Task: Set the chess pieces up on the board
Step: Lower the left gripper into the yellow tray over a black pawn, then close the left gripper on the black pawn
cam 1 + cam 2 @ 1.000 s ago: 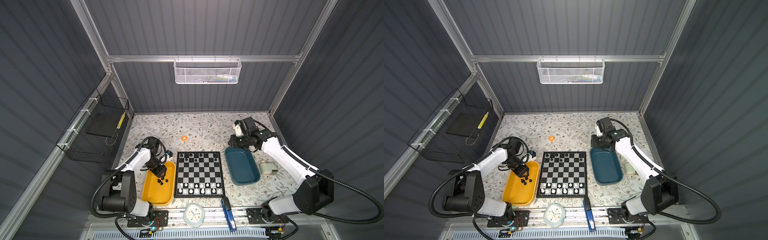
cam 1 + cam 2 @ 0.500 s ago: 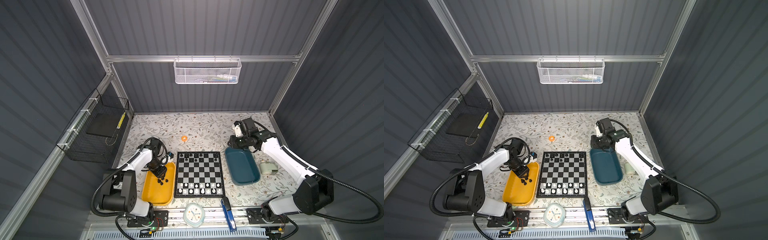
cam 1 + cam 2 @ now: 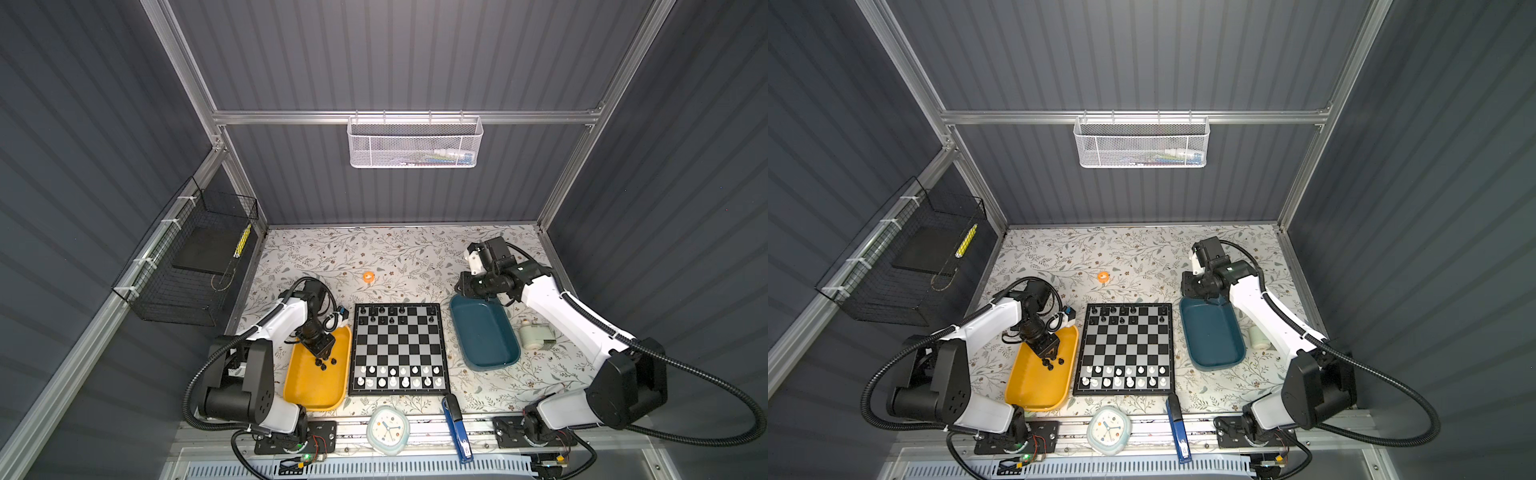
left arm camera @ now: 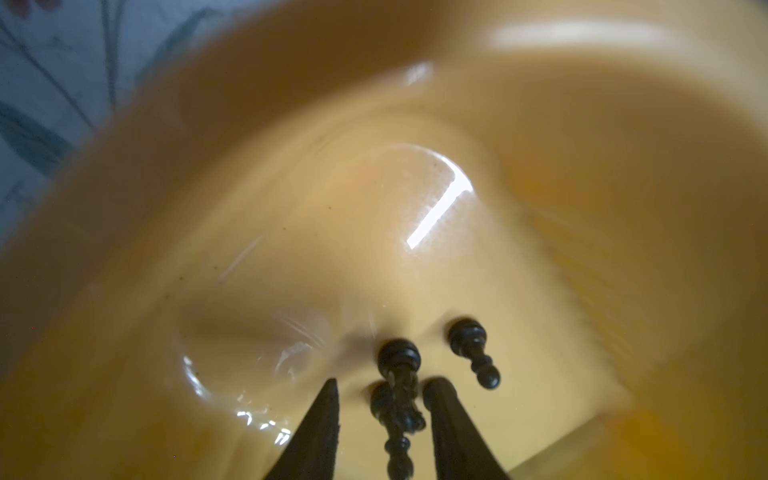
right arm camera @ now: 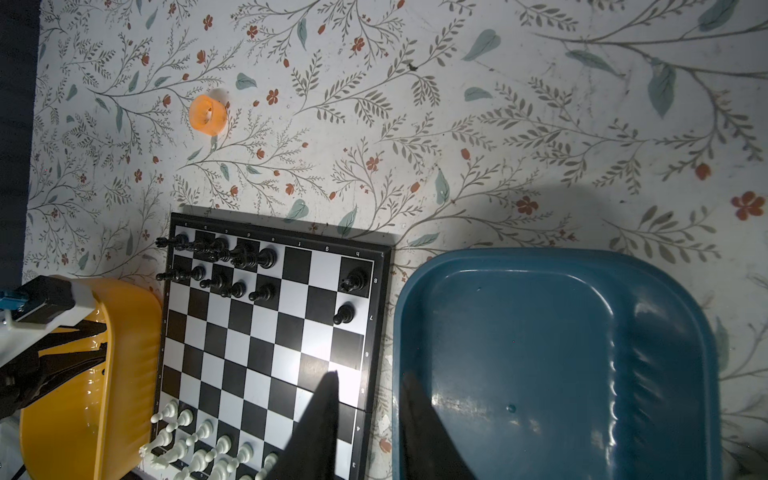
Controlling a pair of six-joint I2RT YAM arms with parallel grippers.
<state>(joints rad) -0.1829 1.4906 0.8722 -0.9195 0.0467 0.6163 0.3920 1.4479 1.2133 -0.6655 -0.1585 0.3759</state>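
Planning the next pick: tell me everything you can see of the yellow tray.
The yellow tray is a glossy, plastic-looking rounded rectangle with a raised rim, flat on the floral table, its long side close along the board's left edge; contact there is unclear. Four black pieces show in its far half, at least two lying down. The left gripper reaches in, jaws open astride two of them.

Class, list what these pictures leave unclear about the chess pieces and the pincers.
- Left wrist view: whether the left pincer grips the black pieces; blur, and the lower edge cuts them.
- Both top views: each piece's type on the board; too small.
- Right wrist view: full rows of the white pieces; lower edge and a finger of the right pincer hide them.
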